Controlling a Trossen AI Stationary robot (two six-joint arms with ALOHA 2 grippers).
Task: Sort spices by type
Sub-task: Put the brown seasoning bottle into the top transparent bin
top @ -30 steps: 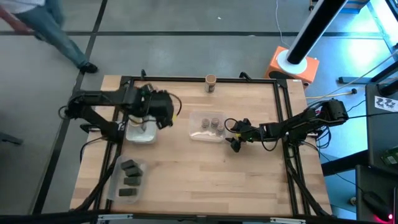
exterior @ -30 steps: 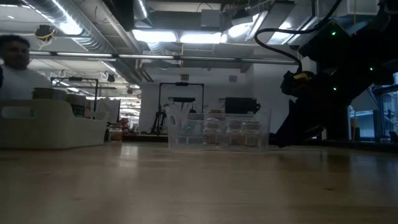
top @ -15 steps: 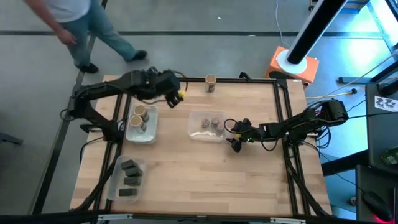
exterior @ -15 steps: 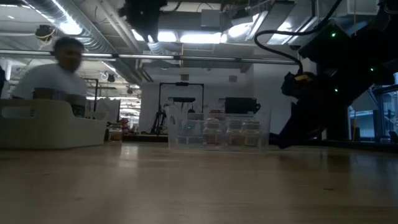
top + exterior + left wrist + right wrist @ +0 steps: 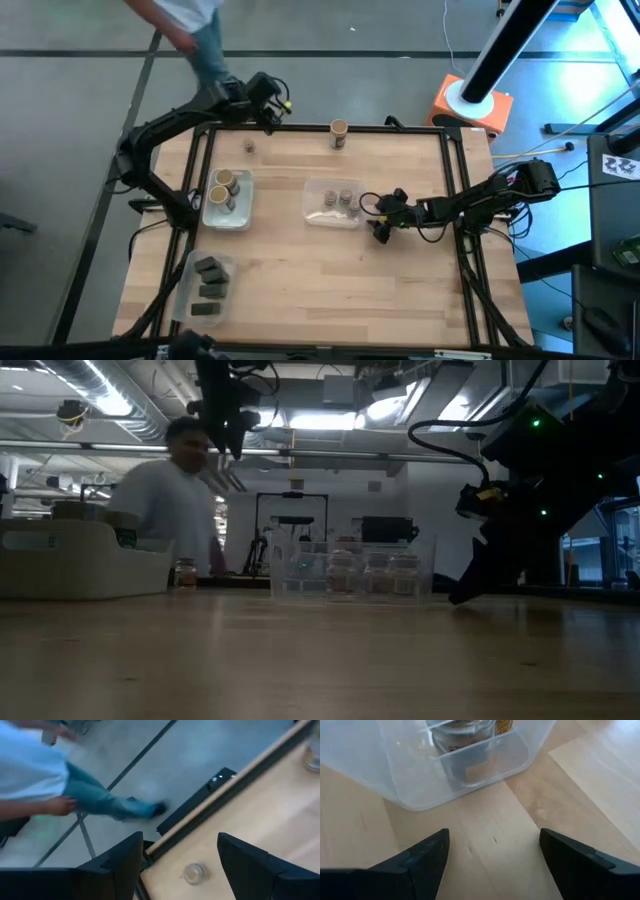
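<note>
Right gripper (image 5: 381,226) sits low on the table (image 5: 330,280) just beside the middle clear tray (image 5: 332,204), fingers spread wide w/ nothing between them; its wrist view shows only bare wood in the gap and the tray's corner just ahead.

Nearest the front edge, a tray (image 5: 207,287) holds four dark packets (image 5: 209,290) in a row. Next back, left side, another tray (image 5: 228,197) w/ two tan-topped jars (image 5: 222,181). The middle tray carries the squat grey-brown jars (image 5: 345,198). Further back, one small squat jar (image 5: 248,149) stands loose on the wood near the far left corner, and one tan-topped jar (image 5: 339,133) stands alone at the far edge, well apart from both trays.

Left gripper (image 5: 268,100) is up high over the far left corner, fingers (image 5: 252,862) apart and empty; the loose squat jar shows below, between them, in the wrist view. Beyond the table a person (image 5: 175,500) is walking past.

Handling, as a guess: jars look rigid and light, prob smooth-sided, so could slip or tip if nudged. Best taken across the round body just under the cap, coming straight down. Squat jar is small & low, so fingers need to drop close to the wood. Packets look flat; grip across the narrow sides.
</note>
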